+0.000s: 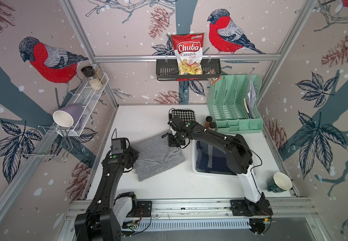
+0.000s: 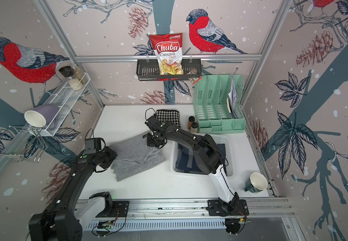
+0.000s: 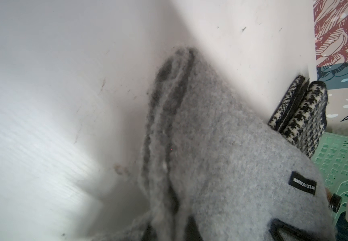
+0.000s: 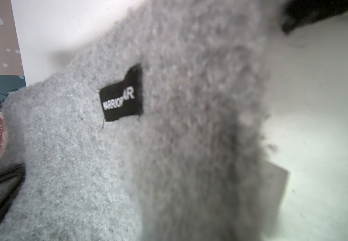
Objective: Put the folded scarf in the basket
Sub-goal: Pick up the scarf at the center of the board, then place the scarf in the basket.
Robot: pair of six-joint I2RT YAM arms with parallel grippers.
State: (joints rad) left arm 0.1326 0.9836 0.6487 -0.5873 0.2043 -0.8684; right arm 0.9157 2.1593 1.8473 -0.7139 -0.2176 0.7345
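Table [image 1: 168, 187]: white, carries everything.

Basket [image 1: 194, 158]: right of centre. The right arm [image 1: 221, 141] reaches across above it, and a dark folded cloth [image 1: 210, 160] lies inside.

Scarf [image 1: 156, 158]: grey, folded, held above the table just left of the basket, not in it. Its near edge fans into loose layers.

Left claw [image 1: 134, 155]: closed at the scarf's left edge. Right claw [image 1: 176, 143]: closed at its far right corner. Grey knit fills both wrist views, so I judge that both pinch the fabric. A black label [image 4: 120, 94] sits near the right claw.

Risks:
- The scarf is thick, soft and held at two points. If only the top ply is caught, the stack would unfold.
- Uneven claw heights would let the middle sag onto the basket rim.
- Two jars [image 1: 209, 123] stand close to the right arm and could be knocked.
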